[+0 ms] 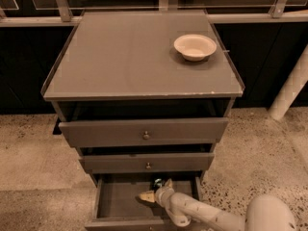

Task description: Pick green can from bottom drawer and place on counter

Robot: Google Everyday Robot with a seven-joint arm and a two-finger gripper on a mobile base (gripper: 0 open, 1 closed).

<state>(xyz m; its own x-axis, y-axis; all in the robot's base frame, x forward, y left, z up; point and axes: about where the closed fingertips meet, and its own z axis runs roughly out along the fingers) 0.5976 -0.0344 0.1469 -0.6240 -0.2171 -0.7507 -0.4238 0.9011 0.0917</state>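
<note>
The green can lies at the back of the open bottom drawer, just under the middle drawer's front; only a small part of it shows. My gripper is inside that drawer, reaching in from the lower right. Its two cream fingers are spread, one pointing left and one up beside the can. The can sits at the gap between them, and I cannot tell whether they touch it. The grey counter on top of the cabinet holds no can.
A cream bowl sits at the counter's back right. The top drawer and middle drawer stand slightly pulled out above the gripper. My arm's elbow fills the lower right. A white post stands at the right.
</note>
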